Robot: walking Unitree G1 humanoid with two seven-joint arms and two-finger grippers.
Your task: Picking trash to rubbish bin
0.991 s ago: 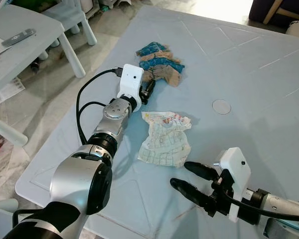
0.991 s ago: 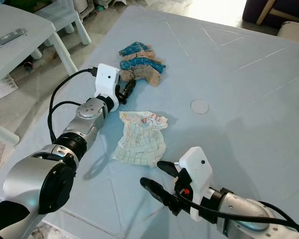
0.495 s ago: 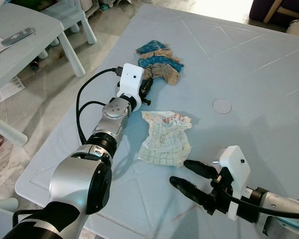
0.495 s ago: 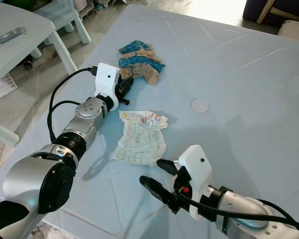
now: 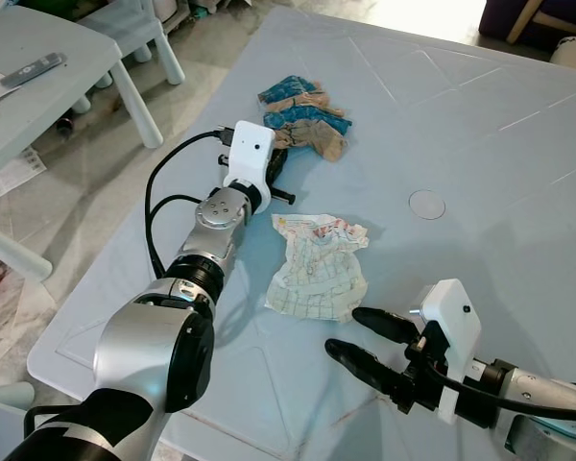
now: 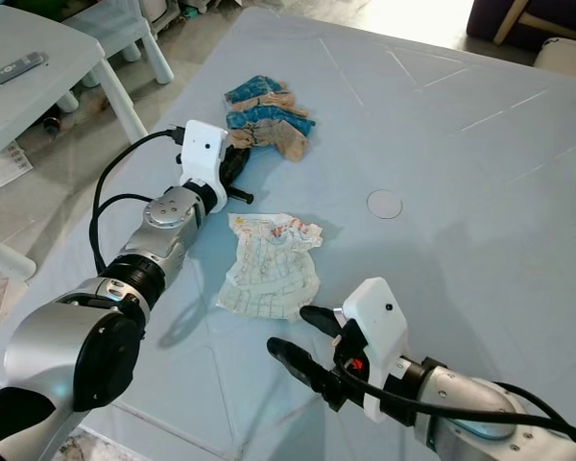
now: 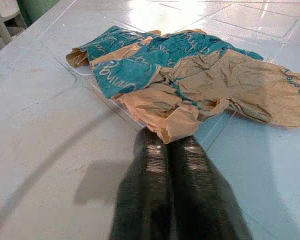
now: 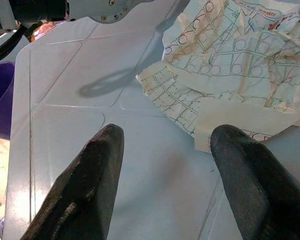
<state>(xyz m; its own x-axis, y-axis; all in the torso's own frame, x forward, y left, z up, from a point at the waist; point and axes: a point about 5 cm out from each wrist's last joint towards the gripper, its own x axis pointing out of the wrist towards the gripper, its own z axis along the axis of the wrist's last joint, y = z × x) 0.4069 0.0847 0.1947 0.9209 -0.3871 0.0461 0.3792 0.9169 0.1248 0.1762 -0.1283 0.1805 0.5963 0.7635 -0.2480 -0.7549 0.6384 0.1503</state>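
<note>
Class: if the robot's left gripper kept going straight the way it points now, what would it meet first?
Most likely the crumpled teal and brown paper wrapper. The left gripper, fingers together, points straight at its near edge, and already seems to be touching it.

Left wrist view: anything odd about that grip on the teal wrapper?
Yes. The left gripper is shut, but its fingertips only touch the torn brown edge of the teal wrapper; no paper shows between the fingers. The wrapper lies flat on the table, so the grasp looks empty.
</note>
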